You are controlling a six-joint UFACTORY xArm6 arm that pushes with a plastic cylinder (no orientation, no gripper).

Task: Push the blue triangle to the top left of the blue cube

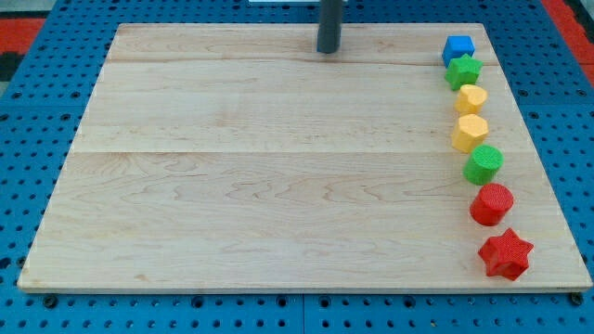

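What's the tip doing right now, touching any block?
My tip: near the board's top edge, well to the view's left of the blue cube. I can't make out the blue triangle, so whether the tip is touching a block I cannot tell.

All that shows of the arm is a straight, smooth, dark grey cylindrical rod with a faint sheen down one side, cut off by the view's top edge, ending in my tip (pixel 329 50), blunt and flat.

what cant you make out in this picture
Camera view, the only one:
- Blue triangle: I can't make it out, and whether anything hides it I cannot tell.
- Rod above my tip: cut off by the view's top edge.
- Green star: overlaps the cube's lower edge; contact unclear.
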